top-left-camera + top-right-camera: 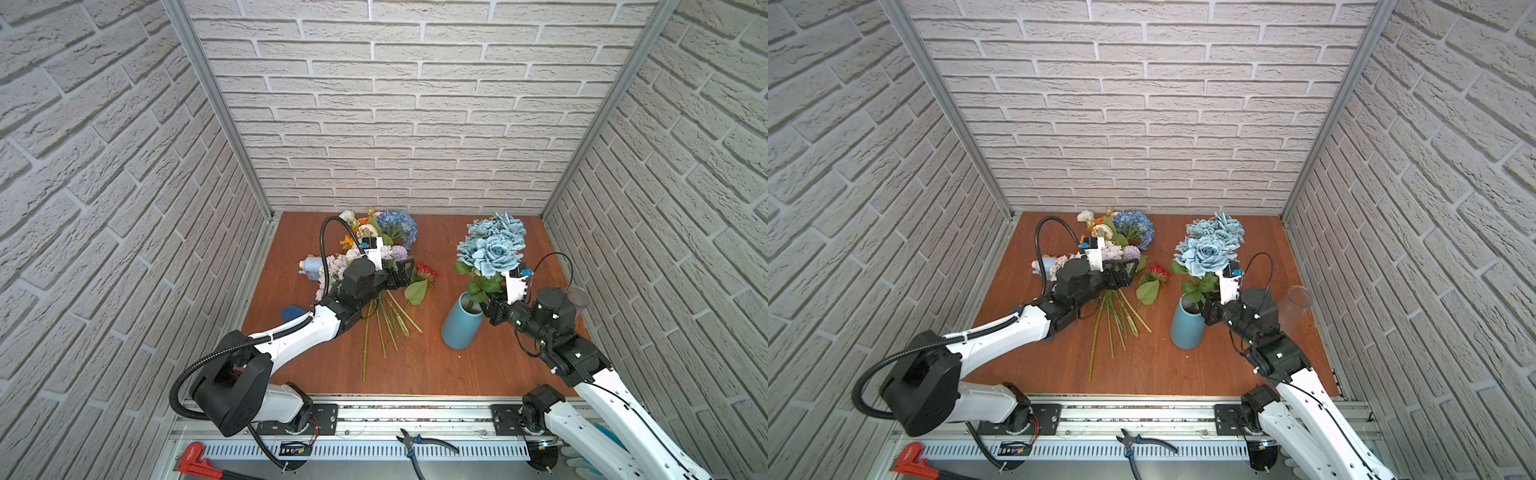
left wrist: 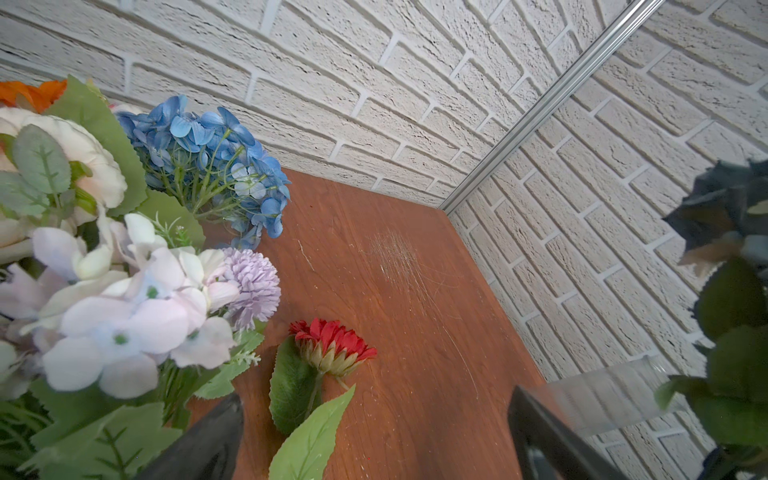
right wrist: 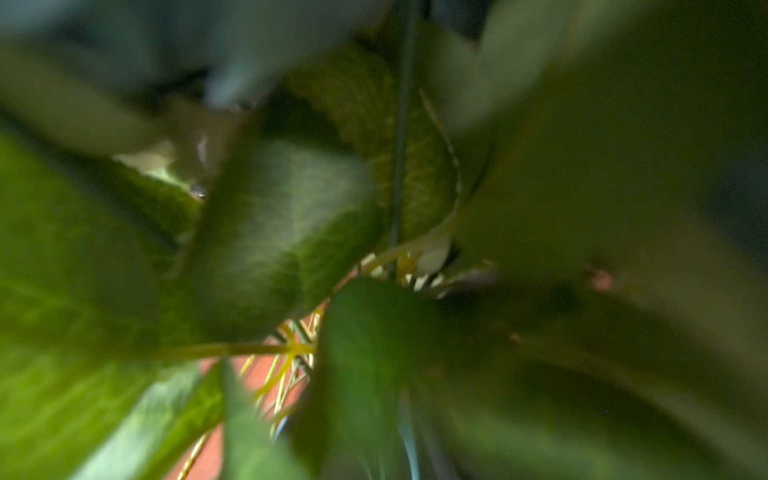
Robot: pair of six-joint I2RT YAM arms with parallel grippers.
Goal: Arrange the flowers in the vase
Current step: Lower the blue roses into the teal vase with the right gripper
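A blue vase (image 1: 461,326) (image 1: 1187,326) stands right of centre with a bunch of dusty-blue roses (image 1: 490,245) (image 1: 1210,245) upright in it. My right gripper (image 1: 492,309) (image 1: 1208,309) sits at the vase mouth among the stems. Blurred green leaves (image 3: 282,232) fill the right wrist view and hide its jaws. The other flowers lie in a heap at back left: blue hydrangea (image 1: 397,226) (image 2: 208,166), lilac-white clusters (image 2: 124,303), cream roses (image 2: 75,153) and a red daisy (image 1: 424,273) (image 2: 332,343). My left gripper (image 1: 405,272) (image 2: 378,440) hovers open beside the daisy, holding nothing.
Green stems (image 1: 386,324) fan out toward the front from under the left arm. A clear glass jar (image 1: 577,297) (image 2: 615,399) stands near the right wall. A pale blue bottle (image 1: 311,266) lies left of the heap. Pliers (image 1: 419,442) and a red clamp (image 1: 193,457) rest on the front rail.
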